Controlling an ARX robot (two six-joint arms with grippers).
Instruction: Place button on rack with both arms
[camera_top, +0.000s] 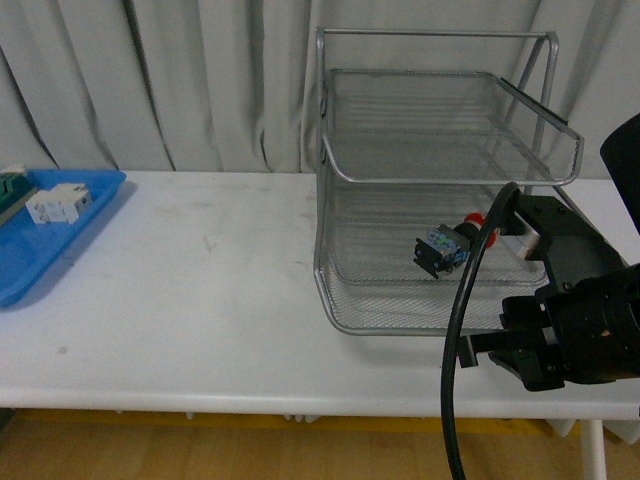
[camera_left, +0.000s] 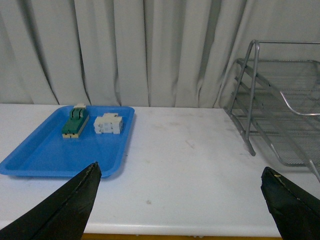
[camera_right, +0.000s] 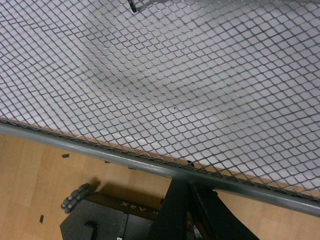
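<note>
The button (camera_top: 447, 246), with a red cap and a black and blue body, lies on its side on the mesh of a lower tier of the silver wire rack (camera_top: 440, 180). My right gripper (camera_top: 478, 351) is shut and empty, low at the rack's front rim, in front of the button. In the right wrist view the shut fingers (camera_right: 186, 212) sit just under the rim tube (camera_right: 150, 162) of the rack. My left gripper (camera_left: 182, 200) is open and empty above the table, with the rack (camera_left: 280, 100) to one side. It does not show in the front view.
A blue tray (camera_top: 50, 245) at the table's left end holds a green switch block (camera_left: 75, 122) and a white boxy component (camera_left: 107, 123). The white table (camera_top: 200, 300) stretches between tray and rack. Curtains hang behind. The right arm's black cable (camera_top: 462, 330) loops before the rack.
</note>
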